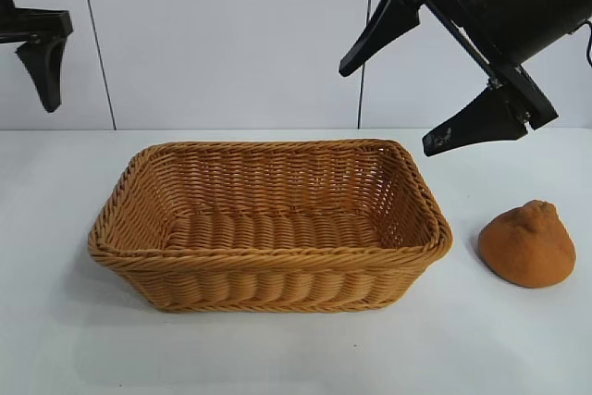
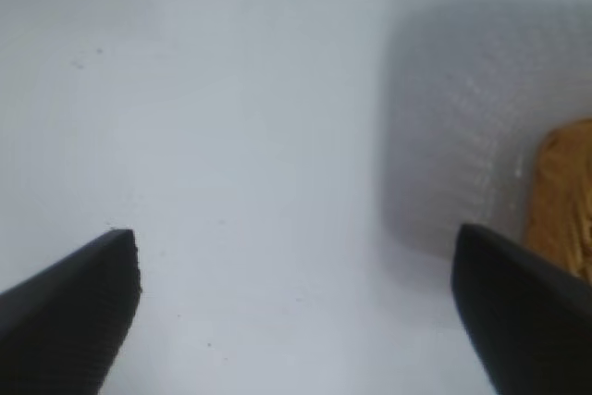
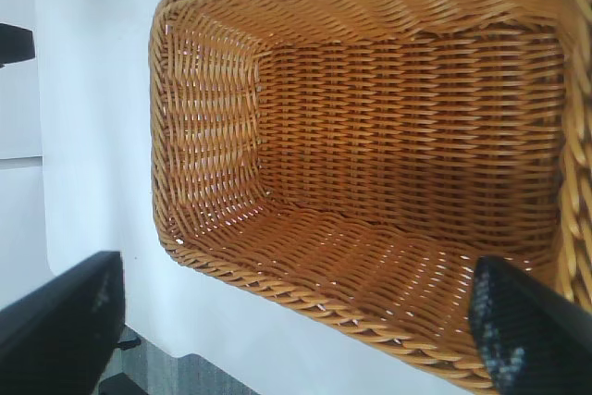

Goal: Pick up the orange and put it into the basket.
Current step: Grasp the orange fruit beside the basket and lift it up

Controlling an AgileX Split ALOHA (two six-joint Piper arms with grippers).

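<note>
The orange (image 1: 527, 245), dull brownish-orange with a knobby top, rests on the white table to the right of the basket, a short gap from its wall. The honey-tan wicker basket (image 1: 129, 228) stands mid-table with nothing inside it. My right gripper (image 1: 388, 110) hangs open high above the basket's right end, up and to the left of the orange, and holds nothing. In the right wrist view my right gripper (image 3: 296, 298) looks down into the basket (image 3: 213, 256). My left gripper (image 2: 296, 256) is open over bare table, and one of its fingers (image 1: 43, 76) shows at the far upper left.
White table (image 1: 277, 358) spreads in front of and around the basket. A white panelled wall (image 1: 231, 34) stands behind. A corner of the basket (image 2: 564, 201) edges into the left wrist view.
</note>
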